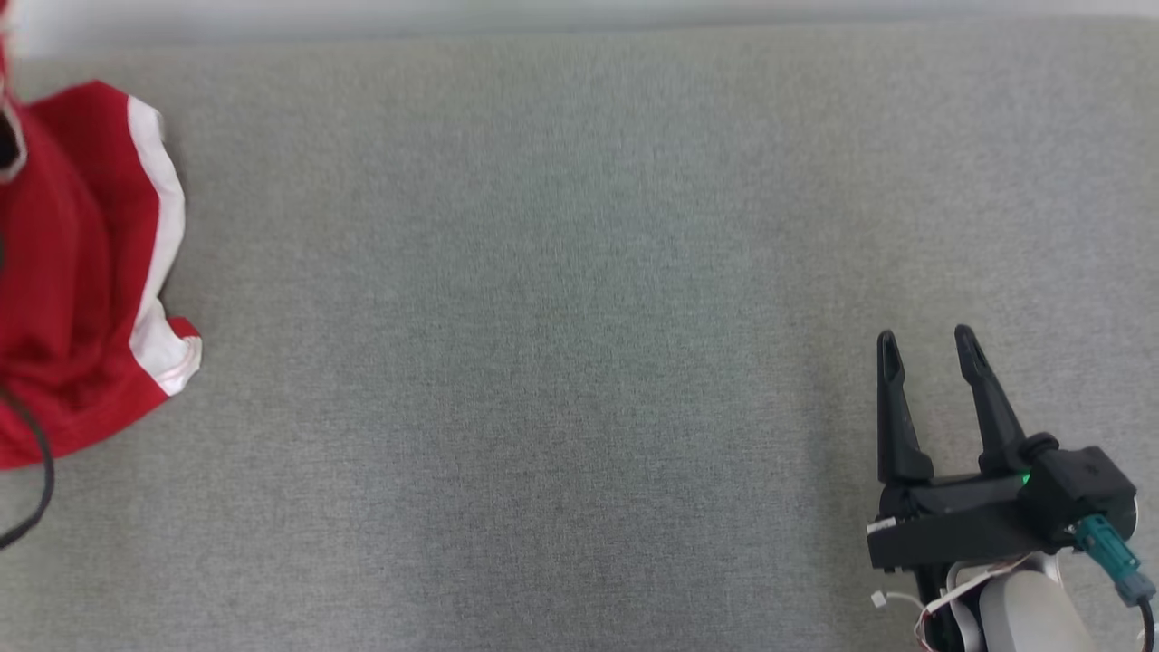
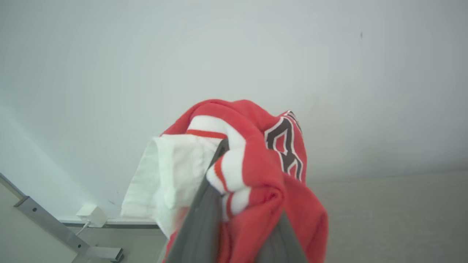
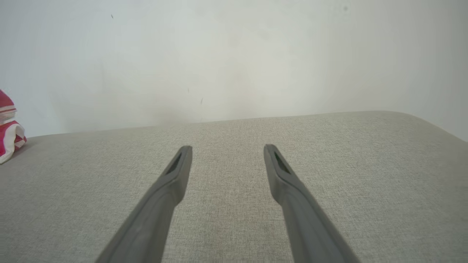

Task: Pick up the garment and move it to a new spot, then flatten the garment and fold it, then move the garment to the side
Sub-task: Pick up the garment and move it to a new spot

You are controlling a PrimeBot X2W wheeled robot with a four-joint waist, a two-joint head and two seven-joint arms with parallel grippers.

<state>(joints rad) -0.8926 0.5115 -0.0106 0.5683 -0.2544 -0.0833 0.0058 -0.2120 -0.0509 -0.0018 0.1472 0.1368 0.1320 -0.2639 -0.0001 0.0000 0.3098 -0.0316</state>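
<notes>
A grey woven surface [image 1: 579, 362] covered the head view, with a pale wall [image 1: 579, 11] along the top edge. At the lower left of the left wrist view, a metal rail [image 2: 55, 226] ran diagonally beside a small white adapter [image 2: 91, 214]. The light was soft and even.

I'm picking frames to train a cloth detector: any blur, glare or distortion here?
Head view: soft even light, sharp, no glare, garment cropped at the left edge. Left wrist view: the left pincer's fingers blur up close, the garment is sharper. Right wrist view: the grey surface's far edge bows, wide-angle distortion.
</notes>
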